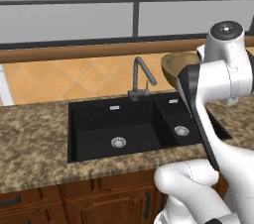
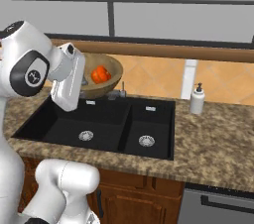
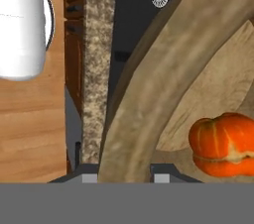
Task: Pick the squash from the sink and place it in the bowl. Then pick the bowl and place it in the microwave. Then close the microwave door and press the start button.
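The tan-brown bowl [image 3: 163,69] hangs in the air over the black sink [image 2: 99,124], with my gripper [image 3: 124,174] shut on its near rim, one fingertip on either side of the wall. The orange-red squash [image 3: 225,143] lies inside the bowl, to the right of the fingers. From the right base view the bowl [image 2: 110,72] with the squash [image 2: 100,74] shows just past my white hand [image 2: 69,82]. In the left base view the bowl [image 1: 174,67] peeks out behind my arm. The microwave and its door are out of view.
A grey arched tap [image 1: 141,77] stands behind the sink's two basins [image 1: 119,124]. A white soap bottle [image 2: 197,99] sits on the speckled granite counter [image 2: 213,143] right of the sink. Wooden cabinet doors [image 1: 99,203] run below the counter.
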